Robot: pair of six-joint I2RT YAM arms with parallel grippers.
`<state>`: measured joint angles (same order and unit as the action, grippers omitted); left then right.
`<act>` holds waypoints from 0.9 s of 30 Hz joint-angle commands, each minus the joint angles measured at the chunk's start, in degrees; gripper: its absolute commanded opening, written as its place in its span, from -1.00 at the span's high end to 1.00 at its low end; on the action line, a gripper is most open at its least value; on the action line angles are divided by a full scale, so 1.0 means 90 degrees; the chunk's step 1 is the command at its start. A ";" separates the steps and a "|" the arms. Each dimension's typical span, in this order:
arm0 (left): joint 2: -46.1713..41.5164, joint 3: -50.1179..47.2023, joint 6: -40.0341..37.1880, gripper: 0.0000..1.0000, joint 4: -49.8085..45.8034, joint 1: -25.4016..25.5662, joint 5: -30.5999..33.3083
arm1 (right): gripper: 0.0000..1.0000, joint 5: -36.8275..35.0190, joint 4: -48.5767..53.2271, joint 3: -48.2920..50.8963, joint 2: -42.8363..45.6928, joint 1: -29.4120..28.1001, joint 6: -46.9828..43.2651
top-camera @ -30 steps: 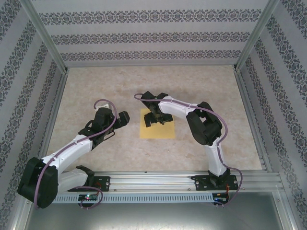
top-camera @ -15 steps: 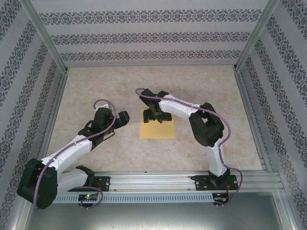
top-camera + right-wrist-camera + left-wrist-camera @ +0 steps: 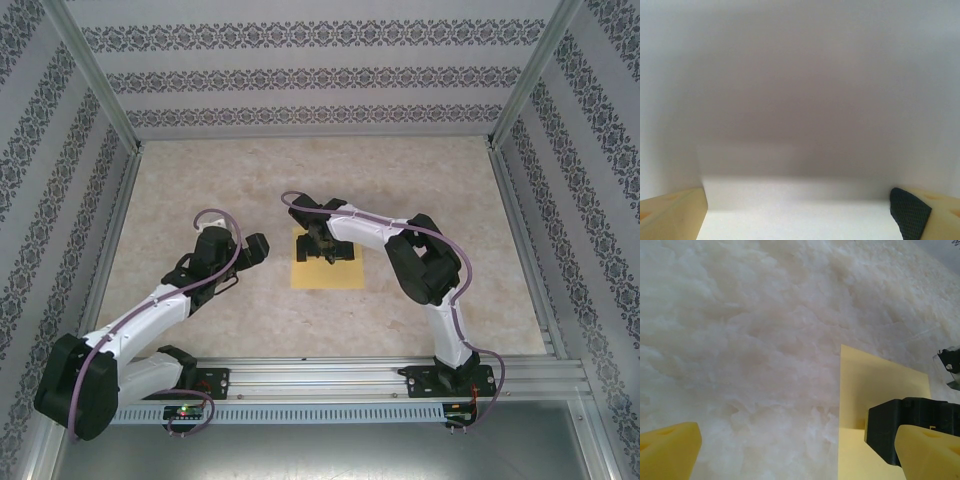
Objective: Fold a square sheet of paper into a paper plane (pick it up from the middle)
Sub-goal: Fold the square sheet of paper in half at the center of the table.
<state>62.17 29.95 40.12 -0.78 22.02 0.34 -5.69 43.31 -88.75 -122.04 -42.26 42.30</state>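
A thin yellow-orange square sheet of paper (image 3: 327, 268) lies flat near the middle of the pale marbled tabletop (image 3: 200, 180), its corners sharp and no fold showing. The jaws of the right arm (image 3: 322, 245) stand wide apart, pointing down over the far half of the sheet with nothing between them; the blurred right wrist view does not show whether they touch the paper. The jaws of the left arm (image 3: 262, 245) are also spread fully and empty, well above bare tabletop just left of the sheet's left edge.
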 commanded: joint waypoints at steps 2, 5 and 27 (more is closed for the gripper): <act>-0.0064 -0.0034 -0.0083 -1.00 -0.0085 -0.0005 0.0100 | -0.92 0.0303 0.0015 0.0368 -0.0384 -0.0051 -0.0027; -0.0017 0.0030 -0.0101 -1.00 -0.0108 -0.0004 0.0070 | -0.92 0.0398 0.0007 0.0339 -0.0349 -0.0048 -0.0195; 0.0015 0.0074 -0.0073 -1.00 -0.0149 -0.0004 0.0033 | -0.95 0.0320 0.0036 0.0223 -0.0161 0.0033 -0.0313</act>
<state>62.15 29.80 40.10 -1.10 22.02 0.43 -4.01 43.46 -88.29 -120.90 -42.13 38.87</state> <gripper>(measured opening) 0.999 0.975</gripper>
